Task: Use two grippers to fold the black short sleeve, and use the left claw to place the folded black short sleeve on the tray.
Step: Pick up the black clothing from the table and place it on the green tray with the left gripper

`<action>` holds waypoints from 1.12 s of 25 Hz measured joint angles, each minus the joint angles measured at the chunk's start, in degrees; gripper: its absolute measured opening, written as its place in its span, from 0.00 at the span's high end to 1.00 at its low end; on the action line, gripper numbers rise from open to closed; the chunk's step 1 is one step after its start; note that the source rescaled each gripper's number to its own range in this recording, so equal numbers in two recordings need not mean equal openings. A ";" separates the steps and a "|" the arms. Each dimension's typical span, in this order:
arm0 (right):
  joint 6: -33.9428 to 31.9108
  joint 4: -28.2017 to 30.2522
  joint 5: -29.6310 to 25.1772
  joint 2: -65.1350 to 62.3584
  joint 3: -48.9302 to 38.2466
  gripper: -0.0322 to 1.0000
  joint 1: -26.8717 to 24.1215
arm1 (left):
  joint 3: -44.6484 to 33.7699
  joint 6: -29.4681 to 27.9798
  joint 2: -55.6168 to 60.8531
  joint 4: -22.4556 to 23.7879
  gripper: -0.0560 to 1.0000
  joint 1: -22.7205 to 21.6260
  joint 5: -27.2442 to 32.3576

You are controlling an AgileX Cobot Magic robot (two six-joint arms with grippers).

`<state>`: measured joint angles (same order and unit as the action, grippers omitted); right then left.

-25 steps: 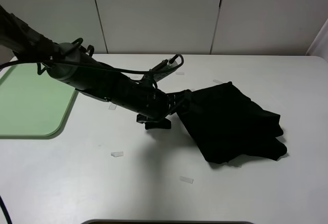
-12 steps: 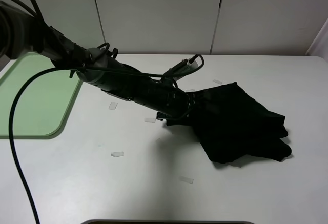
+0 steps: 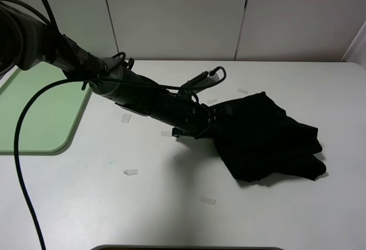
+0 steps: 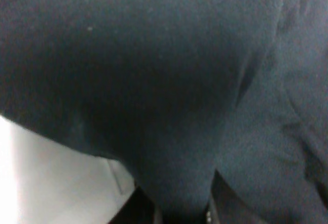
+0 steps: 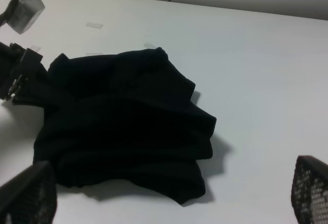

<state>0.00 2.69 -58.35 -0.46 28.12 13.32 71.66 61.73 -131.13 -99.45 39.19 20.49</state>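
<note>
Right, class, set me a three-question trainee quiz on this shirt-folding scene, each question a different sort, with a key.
1. True or false: the black T-shirt lies on the mint-green tray.
2. Which gripper is at the T-shirt's edge? A) left B) right
3. Fill in: the right gripper has its jaws ____.

Key: 1 false; it lies bunched on the white table. 2 A; the left gripper meets the cloth. 3 open.
</note>
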 joint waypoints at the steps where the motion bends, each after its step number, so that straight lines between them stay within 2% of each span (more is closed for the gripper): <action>1: 0.00 0.00 0.00 0.00 0.00 0.00 0.00 | 0.00 0.05 0.05 0.21 0.88 -0.26 0.00; 3: 0.00 0.00 0.00 0.00 0.00 0.00 0.00 | 0.00 0.48 0.36 2.23 0.88 -0.74 0.28; 6: 0.00 0.00 0.00 0.00 0.00 0.00 0.00 | 0.00 0.54 2.14 9.18 0.88 -2.70 0.61; 9: 0.00 0.00 0.00 0.00 0.00 0.00 0.00 | 0.00 0.60 4.72 18.02 0.88 -5.90 0.66; 15: 0.00 0.00 0.00 0.00 0.00 0.00 0.00 | 0.00 -0.14 10.65 38.95 0.88 -12.03 0.98; 22: 0.00 0.00 0.00 0.00 0.00 0.00 0.00 | 0.14 -0.89 14.07 62.03 0.88 -18.39 4.61; 28: 0.00 0.00 0.00 0.00 0.00 0.00 0.00 | 0.31 -5.72 14.37 79.33 0.88 -22.91 5.38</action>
<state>0.00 2.69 -58.35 -0.46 28.12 13.32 71.97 56.02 -116.76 -20.12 16.28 25.87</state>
